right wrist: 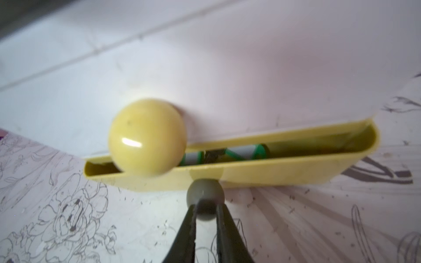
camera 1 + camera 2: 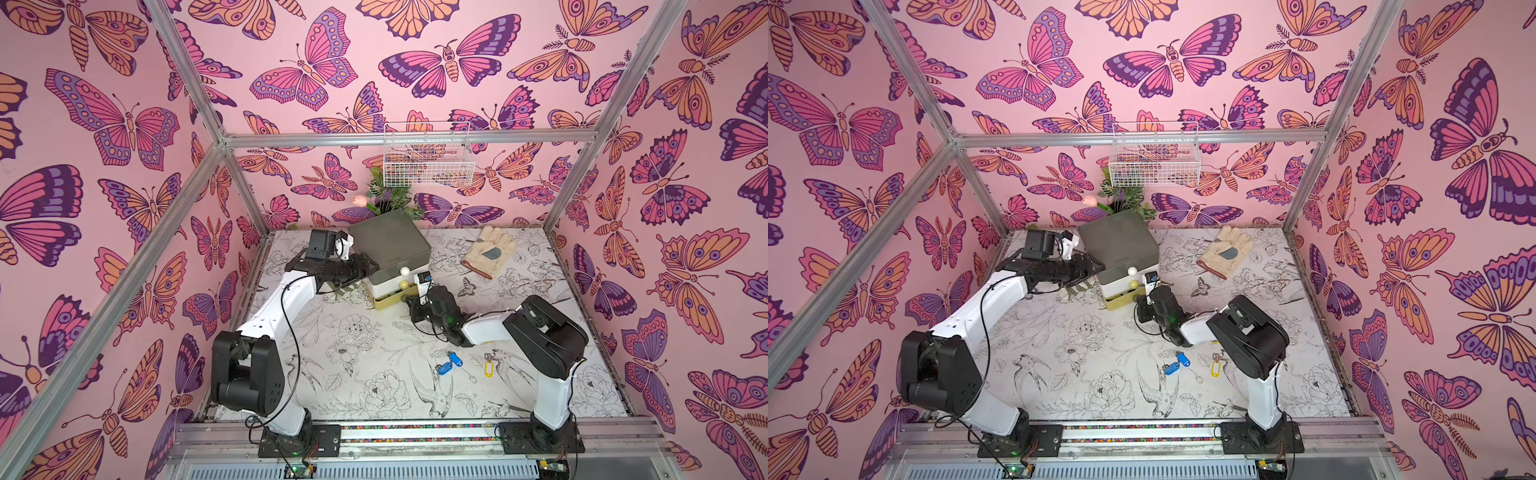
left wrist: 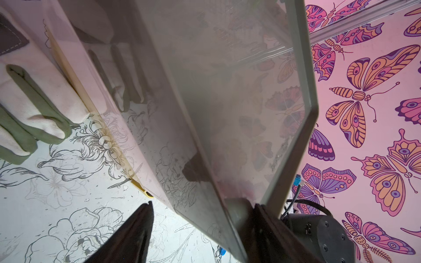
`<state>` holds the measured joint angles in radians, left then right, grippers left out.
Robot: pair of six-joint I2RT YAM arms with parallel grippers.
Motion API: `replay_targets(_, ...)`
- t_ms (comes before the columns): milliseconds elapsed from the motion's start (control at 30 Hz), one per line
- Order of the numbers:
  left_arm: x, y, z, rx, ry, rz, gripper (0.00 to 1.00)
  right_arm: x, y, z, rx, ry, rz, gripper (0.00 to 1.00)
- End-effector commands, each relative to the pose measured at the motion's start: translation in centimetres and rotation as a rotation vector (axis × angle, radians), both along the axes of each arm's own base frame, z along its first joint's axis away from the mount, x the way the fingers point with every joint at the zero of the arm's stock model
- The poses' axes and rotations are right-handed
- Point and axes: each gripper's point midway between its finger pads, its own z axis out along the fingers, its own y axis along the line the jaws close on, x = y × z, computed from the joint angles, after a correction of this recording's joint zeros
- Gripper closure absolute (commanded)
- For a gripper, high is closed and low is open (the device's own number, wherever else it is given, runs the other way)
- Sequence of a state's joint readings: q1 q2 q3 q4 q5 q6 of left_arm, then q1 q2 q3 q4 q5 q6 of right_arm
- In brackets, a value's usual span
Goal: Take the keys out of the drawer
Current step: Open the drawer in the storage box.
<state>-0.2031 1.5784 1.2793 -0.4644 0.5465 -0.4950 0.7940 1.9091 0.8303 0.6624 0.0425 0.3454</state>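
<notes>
Left claw (image 2: pixel 362 268) stands with its jaws apart astride an edge of the grey-topped cabinet (image 2: pixel 390 241), at its left side near the front. One finger is against the lid and the other is clear of the side wall, so it braces more than it grips. Right claw (image 1: pixel 206 209) is clamped by its very tips on the grey knob (image 1: pixel 205 193) of the yellow bottom drawer (image 1: pixel 250 175), which is open only a crack. A green tag (image 1: pixel 257 151) shows inside, so at least one key is not yet out. Two blue-tagged keys (image 2: pixel 450 363) and a yellow-tagged key (image 2: pixel 489 368) lie on the desk (image 2: pixel 332 374) near the right arm. The risk: the knob is small and round, so a pull could slide the tips off it, and with so loose a brace the whole cabinet may drag forward instead of the drawer opening.
</notes>
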Motion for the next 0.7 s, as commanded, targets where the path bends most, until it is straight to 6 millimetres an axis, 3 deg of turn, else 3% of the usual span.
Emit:
replay_targets(0,-4.5,1.8,-7.1,0.141,0.29,0.016,0.25,-2.3,-1.0,-1.1,-0.033,0.073,0.004,0.8)
replay_targets(100,-4.4,1.7,-7.0,0.133,0.286,0.018,0.25,-3.3,-1.7,-0.9,-0.037,0.09,-0.006,0.78)
replay_targets(167,-4.4,1.6,-6.9,0.129,0.282,0.019,0.25,-3.5,-1.6,-0.2,-0.037,0.087,0.001,0.62)
replay_targets(233,-4.4,1.7,-7.0,0.129,0.281,0.021,0.25,-3.1,-1.3,0.6,-0.048,0.064,0.012,0.56)
replay_targets(333,-4.5,1.8,-7.1,0.133,0.283,0.024,0.25,-2.2,-0.7,0.4,-0.1,0.051,0.038,0.42)
replay_targets(667,-5.0,1.9,-8.0,0.14,0.299,0.024,0.25,0.1,0.0,-1.9,-0.125,0.086,0.06,0.33)
